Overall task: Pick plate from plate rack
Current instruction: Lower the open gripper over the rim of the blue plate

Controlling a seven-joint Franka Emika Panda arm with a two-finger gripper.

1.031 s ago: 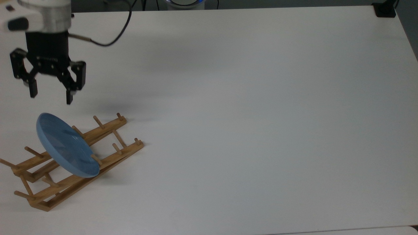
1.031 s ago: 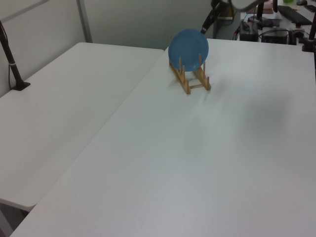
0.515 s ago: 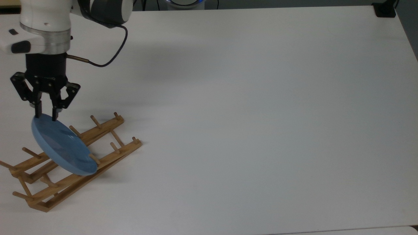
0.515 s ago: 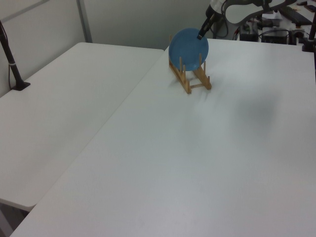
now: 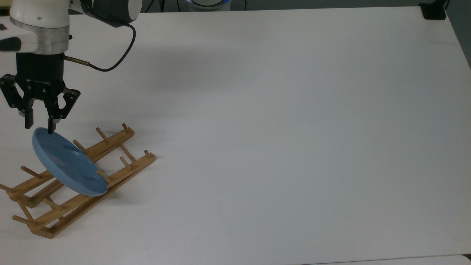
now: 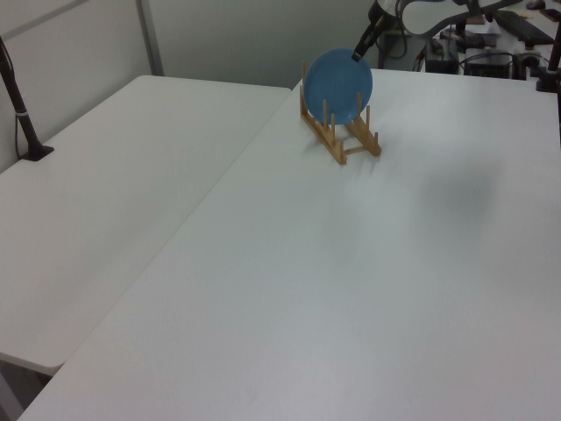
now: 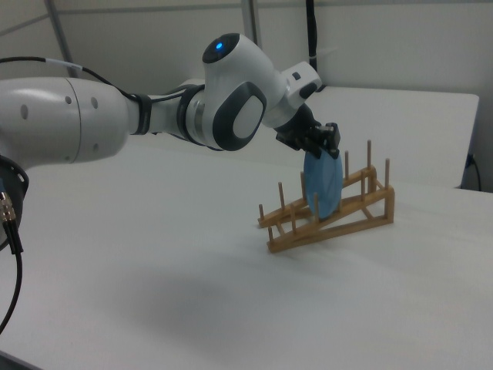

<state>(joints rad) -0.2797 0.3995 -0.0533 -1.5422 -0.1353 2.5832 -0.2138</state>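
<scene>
Top view: the gripper [image 5: 39, 127] stood at the upper rim of the blue plate [image 5: 68, 166], its fingers narrowly parted and straddling that rim. Whether they pressed the rim could not be told. The plate leaned among the pegs of the wooden plate rack [image 5: 110, 173], at the top view's near left of the white table [image 5: 279, 129].

Left view: the plate [image 6: 337, 82] stood on edge in the rack [image 6: 344, 140] at the far side of the table, with the gripper [image 6: 360, 54] at its top right rim.

Right view: the gripper [image 7: 322, 143] sat on the plate's [image 7: 322, 185] top edge. The rack's [image 7: 331, 216] right end appeared raised.

Step in hand, as judged: securing the rim. The next move called for a firm pinch, then a lift clear of the pegs without dragging the rack.
</scene>
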